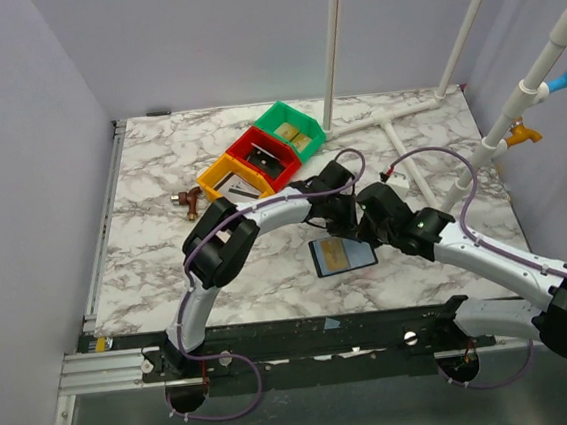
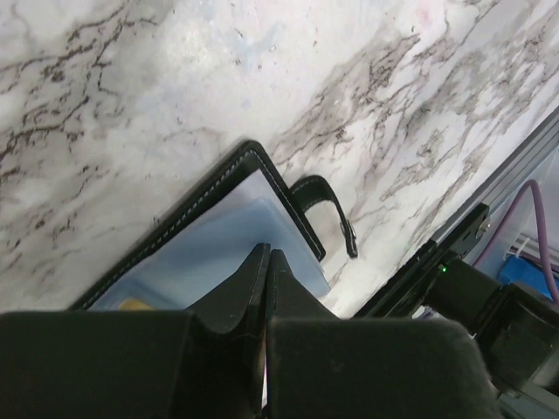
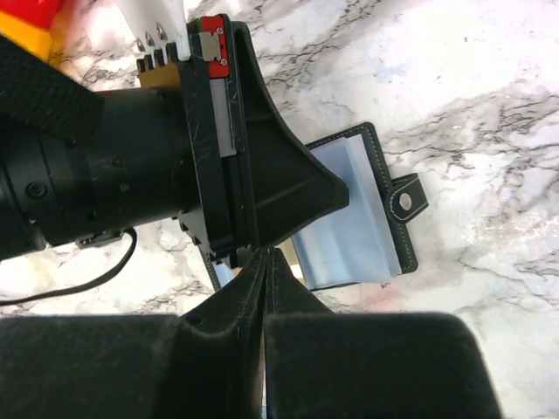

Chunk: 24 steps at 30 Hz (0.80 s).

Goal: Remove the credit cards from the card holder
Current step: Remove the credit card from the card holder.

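The left pincer (image 2: pixel 266 255) is clenched, its 2 fingers pressed together with no gap. The tips sit on the bluish inner face of the card holder (image 2: pixel 218 236), and I cannot tell whether they nip a sleeve or a card edge. The right pincer (image 3: pixel 265 255) is clenched too, its tips right against the black body of the left pincer. That body blocks much of the left side of the right wrist view and covers the holder's left part there. From above, the 2 wrists crowd over the holder's far edge, so neither set of tips shows in that view.

Only 1 card is plain: the tan-gold card (image 1: pixel 342 257), showing in the middle of the open holder, just on the near side of both pincers. In the left wrist view it is a yellow sliver left of the fingers, cut off by them. A pale card cannot be picked out from the bluish sleeves.

The holder lies open and flat on the marble table (image 1: pixel 149 276), its long axis running across the table from the left pincer's side to the right's. Its snap tab (image 3: pixel 404 202) sticks out from the short edge to the right of the right pincer's tips.
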### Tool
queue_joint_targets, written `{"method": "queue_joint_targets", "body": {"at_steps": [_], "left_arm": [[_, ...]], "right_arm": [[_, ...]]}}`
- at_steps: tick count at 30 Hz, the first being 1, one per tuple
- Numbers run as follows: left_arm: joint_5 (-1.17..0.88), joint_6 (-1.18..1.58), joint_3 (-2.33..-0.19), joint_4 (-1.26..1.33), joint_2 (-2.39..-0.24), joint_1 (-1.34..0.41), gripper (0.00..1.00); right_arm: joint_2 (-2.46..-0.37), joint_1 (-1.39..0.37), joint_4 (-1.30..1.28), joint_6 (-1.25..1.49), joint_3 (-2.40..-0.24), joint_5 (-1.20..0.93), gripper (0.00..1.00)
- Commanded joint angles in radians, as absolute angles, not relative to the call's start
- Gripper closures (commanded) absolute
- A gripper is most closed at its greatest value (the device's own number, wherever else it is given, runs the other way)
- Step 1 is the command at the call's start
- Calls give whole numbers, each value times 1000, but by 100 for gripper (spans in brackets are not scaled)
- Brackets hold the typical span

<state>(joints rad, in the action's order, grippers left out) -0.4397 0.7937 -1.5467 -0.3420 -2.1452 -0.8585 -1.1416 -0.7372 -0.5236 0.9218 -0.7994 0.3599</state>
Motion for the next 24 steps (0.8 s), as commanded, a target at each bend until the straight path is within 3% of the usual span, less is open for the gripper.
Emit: {"method": "queue_joint_targets", "body": {"at_steps": [1, 10, 24], "left_arm": [[-467, 815, -1593, -363, -2212, -867, 100], [-454, 808, -1591, -374, -2213, -862, 100], [-364, 767, -1407, -378, -1924, -789, 100]], "right_arm": [[-1112, -731, -578, 925, -787, 405, 95], [-1090, -731, -569, 940, -745, 382, 95], [-1112, -713, -331, 910, -637, 185, 88]]}}
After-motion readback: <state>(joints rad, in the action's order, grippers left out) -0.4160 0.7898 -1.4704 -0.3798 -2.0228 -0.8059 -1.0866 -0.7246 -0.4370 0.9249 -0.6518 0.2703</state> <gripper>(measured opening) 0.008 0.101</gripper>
